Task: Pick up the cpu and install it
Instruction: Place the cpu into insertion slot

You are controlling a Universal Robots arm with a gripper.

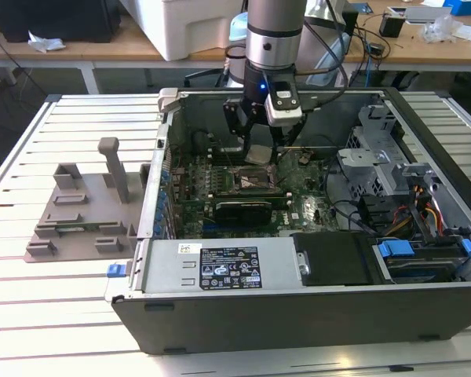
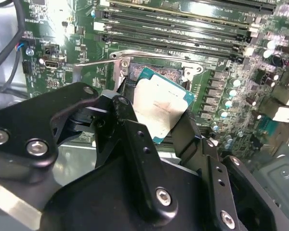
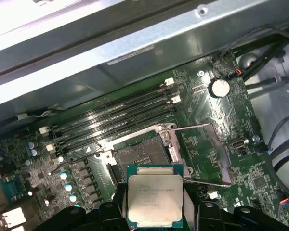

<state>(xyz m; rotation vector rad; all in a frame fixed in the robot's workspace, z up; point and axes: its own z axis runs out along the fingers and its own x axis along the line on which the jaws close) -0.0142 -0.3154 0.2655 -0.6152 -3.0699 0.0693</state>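
Holding the cpu in the gripper over the open socket.

Clamped shut on two opposite edges of the chip, between black fingers, with the silvery top turned away from the socket and a thin green rim around it. Hanging above the socket, apart from it, not seated. Beside the socket, a metal frame swung open; on its other side, the memory slots. In the exterior view, all inside the computer case, with a long black card just beside the socket. Hard to tell whether level with the socket.
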